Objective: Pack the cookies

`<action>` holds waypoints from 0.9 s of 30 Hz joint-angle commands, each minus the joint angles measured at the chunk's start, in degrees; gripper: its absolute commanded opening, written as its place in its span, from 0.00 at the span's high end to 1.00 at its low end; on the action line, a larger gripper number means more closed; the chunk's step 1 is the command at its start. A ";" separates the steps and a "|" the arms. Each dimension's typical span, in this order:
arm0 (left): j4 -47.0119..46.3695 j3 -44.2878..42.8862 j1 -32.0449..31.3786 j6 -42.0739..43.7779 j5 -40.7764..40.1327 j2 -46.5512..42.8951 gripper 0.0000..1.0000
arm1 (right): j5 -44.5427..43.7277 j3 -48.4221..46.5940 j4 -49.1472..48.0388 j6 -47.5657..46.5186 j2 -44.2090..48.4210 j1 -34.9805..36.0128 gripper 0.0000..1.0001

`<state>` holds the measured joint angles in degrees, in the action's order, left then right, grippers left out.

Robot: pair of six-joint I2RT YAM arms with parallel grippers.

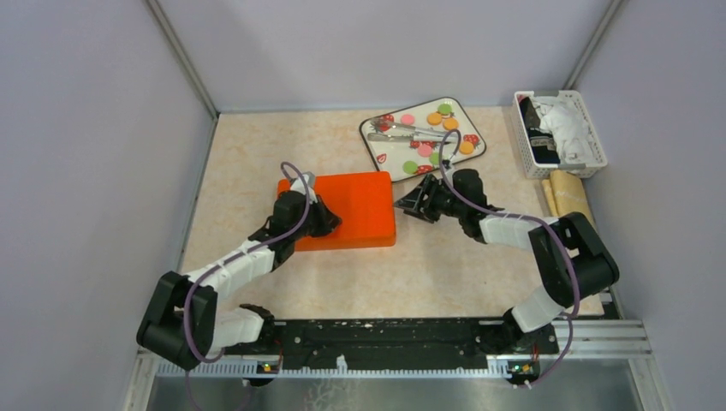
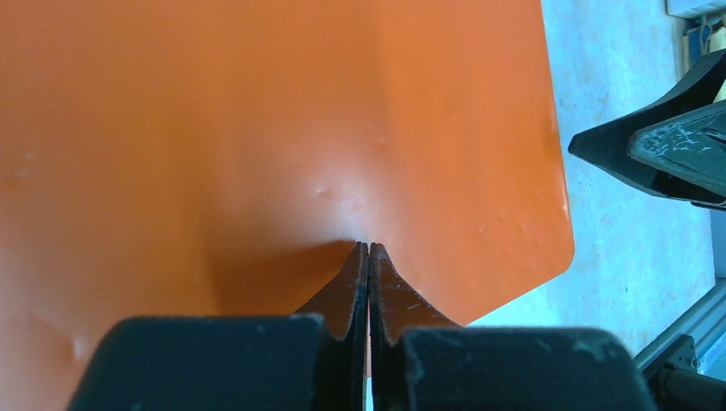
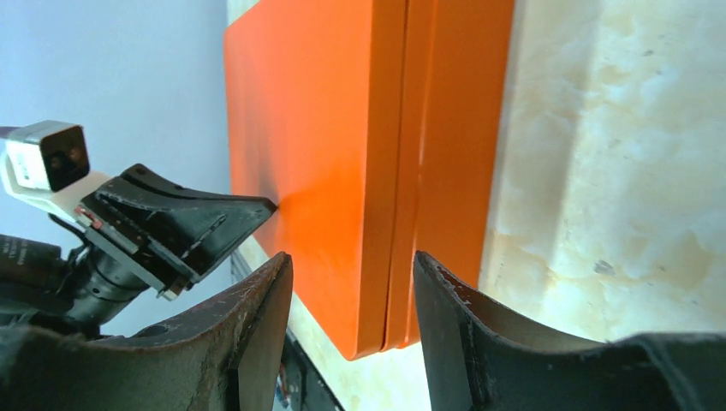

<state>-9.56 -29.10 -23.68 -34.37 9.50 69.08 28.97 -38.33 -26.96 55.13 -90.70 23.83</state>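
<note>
well, cookies [image 1: 435, 118] on tray [image 1: 370, 147], orange box [image 1: 360, 210] closed

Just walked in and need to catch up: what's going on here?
The left claw, shut, presses its tips on top of the closed orange box. The right claw is open at the box's right edge, not gripping it. The cookies lie on the tray behind, with the tongs on it too.

The cookies [image 1: 435, 118], small flat discs in orange, green and pink, lie scattered on the strawberry-print tray [image 1: 395, 151], at the back
</note>
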 commanded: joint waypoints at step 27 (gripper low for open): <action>38.74 -18.22 16.65 -14.40 -39.22 -1.83 1.00 | -24.07 -23.57 40.57 -22.36 -5.51 2.80 1.00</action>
<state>26.44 -51.31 -7.16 -42.83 -24.49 65.58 7.16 -57.39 8.67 35.88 -93.08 25.45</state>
